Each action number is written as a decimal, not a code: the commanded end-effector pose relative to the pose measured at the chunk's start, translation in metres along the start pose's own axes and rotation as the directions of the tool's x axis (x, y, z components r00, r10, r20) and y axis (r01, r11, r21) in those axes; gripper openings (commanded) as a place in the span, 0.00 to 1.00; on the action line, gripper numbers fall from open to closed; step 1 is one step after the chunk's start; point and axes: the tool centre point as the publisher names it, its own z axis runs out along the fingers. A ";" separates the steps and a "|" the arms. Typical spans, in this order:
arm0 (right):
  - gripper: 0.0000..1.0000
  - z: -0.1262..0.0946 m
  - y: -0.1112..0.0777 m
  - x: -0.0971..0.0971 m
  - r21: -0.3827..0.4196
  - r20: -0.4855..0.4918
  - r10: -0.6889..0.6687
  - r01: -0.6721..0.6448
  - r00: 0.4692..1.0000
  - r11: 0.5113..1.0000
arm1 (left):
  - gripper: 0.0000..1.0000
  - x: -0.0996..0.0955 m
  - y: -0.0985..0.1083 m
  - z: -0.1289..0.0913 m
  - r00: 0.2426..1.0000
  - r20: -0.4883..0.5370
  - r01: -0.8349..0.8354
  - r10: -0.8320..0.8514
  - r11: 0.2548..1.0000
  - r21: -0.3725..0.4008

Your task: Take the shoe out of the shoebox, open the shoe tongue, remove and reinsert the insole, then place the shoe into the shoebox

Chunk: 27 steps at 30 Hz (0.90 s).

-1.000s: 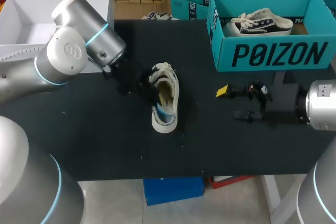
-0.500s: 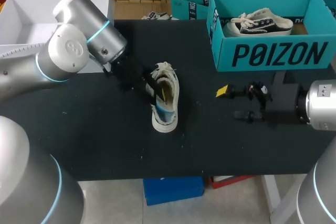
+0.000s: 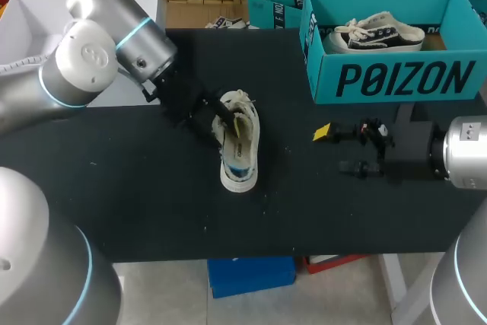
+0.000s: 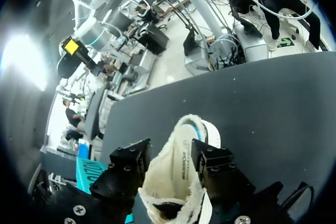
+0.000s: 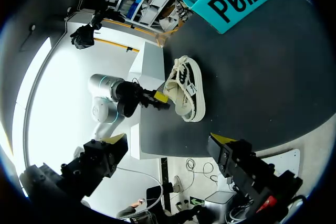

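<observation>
Looking down on the table [image 3: 152, 211], the white shoe [image 3: 242, 154] is seen lying out of the shoebox [image 3: 396, 80], near the middle of the black top. Its long side runs from the far edge toward the robot's edge, and its open mouth is turned up.

The left gripper [image 4: 169, 162] is placed right at that mouth, coming in from the far left. Its fingers are about half open, and the fluffy rim of the shoe is seen between them in the left wrist view. A firm pinch from both sides cannot be made out, so the shoe is judged not to be held. The next move is judged to be a reach into the mouth for the tongue or the insole. What counts, then, is that the mouth lies straight ahead of the left fingers, along the shoe's length.

The right gripper [image 3: 338, 150] is found well apart, off to the shoe's right and in front of the shoebox. Its fingers are spread wide, and nothing is held. The left arm is by far the nearer one.

The insole can be picked out inside the shoe. The yellow tips of the left gripper are hidden in its own wrist view. The toe points toward the far edge. A second shoe [image 3: 377, 32], black and white, is seen lying in the shoebox.
</observation>
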 end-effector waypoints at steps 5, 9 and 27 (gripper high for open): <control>1.00 0.000 0.000 0.000 0.001 0.000 0.000 0.000 1.000 1.000 | 0.00 0.013 -0.007 -0.003 0.990 -0.140 -0.018 0.016 1.000 -0.018; 1.00 0.000 0.000 0.000 0.001 0.000 0.000 0.000 1.000 1.000 | 0.00 0.020 -0.005 -0.001 0.983 -0.184 -0.019 0.014 0.999 -0.027; 1.00 0.000 0.000 0.000 0.001 0.000 0.000 0.000 1.000 1.000 | 0.00 0.030 0.007 0.033 0.970 -0.241 -0.001 -0.001 1.000 -0.008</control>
